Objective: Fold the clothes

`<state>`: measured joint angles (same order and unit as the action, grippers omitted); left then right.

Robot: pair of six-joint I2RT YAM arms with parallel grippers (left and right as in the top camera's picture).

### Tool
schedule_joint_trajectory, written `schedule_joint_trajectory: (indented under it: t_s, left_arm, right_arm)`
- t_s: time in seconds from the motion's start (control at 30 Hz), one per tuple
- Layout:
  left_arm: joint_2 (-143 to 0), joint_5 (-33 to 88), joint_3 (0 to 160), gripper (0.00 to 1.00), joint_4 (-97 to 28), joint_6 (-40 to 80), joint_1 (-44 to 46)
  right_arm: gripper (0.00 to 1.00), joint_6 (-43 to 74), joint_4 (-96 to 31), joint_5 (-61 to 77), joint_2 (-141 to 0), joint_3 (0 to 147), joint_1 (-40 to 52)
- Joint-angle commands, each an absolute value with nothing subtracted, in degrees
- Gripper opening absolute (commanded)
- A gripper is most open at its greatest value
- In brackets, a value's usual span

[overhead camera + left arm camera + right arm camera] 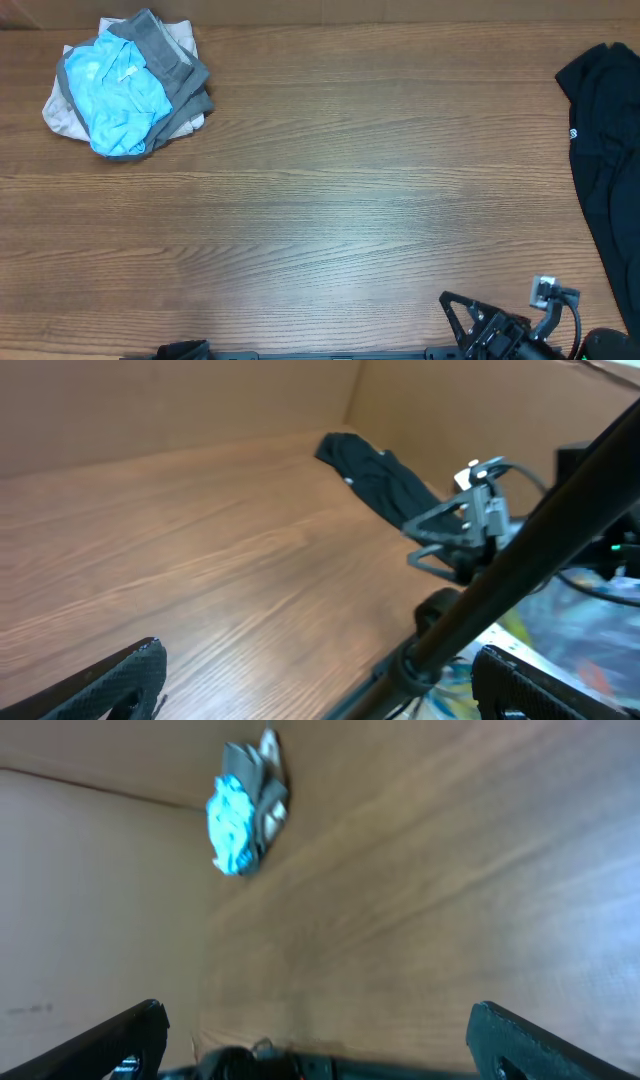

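At the upper left of the overhead frame we are looking at the pile [125,85]: the crumpled blue T-shirt [120,95] is lying on top, a grey garment [170,60] is draping over its right side, and an off-white garment [60,115] is showing underneath at the left. Nothing is folded yet. The table [350,180] is stretching bare across the middle.

Along the bottom edge, the left gripper [320,660] is waiting with its jaws released and spread wide, grasping nothing. The right gripper [318,1015] is sitting at the lower right, likewise released and empty. At the far right edge a black garment [605,150] is lying in a long strip, partly out of frame.

We are judging the step in hand to be the first pick, and both arms are well apart from the pile. To do it well, we are planning to take the T-shirt alone. We are aiming to pinch one layer at a visible edge, lift it free of the grey garment, and carry it to the middle. There we are wanting both grippers on opposite corners, so the cloth spreads flat before any fold. The risk we are watching for is dragging the grey garment along, since it is overlapping the T-shirt. Which edge is the hem we cannot tell from these views.
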<state>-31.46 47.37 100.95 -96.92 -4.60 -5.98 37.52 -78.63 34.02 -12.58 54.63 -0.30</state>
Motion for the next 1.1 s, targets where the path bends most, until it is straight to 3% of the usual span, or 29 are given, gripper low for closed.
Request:
schedule_joint_trajectory:
  t_s: [0.0, 0.93, 1.07]
  left_arm:
    - [-30.68, 43.90, 100.18, 1.00, -96.77, -3.66, -5.65]
    - [-30.68, 43.90, 100.16, 1.00, -96.79, -3.66, -5.65]
    - [-30.68, 43.90, 100.16, 1.00, -96.79, -3.66, -5.65]
  right_arm:
    - [1.00, 38.70, -76.95, 33.04, -12.01, 55.13, -0.12]
    - [1.00, 38.79, -76.99, 33.01, -12.01, 55.13, -0.10]
    - [1.00, 36.91, -77.03, 25.12, -11.94, 55.13, -0.05]
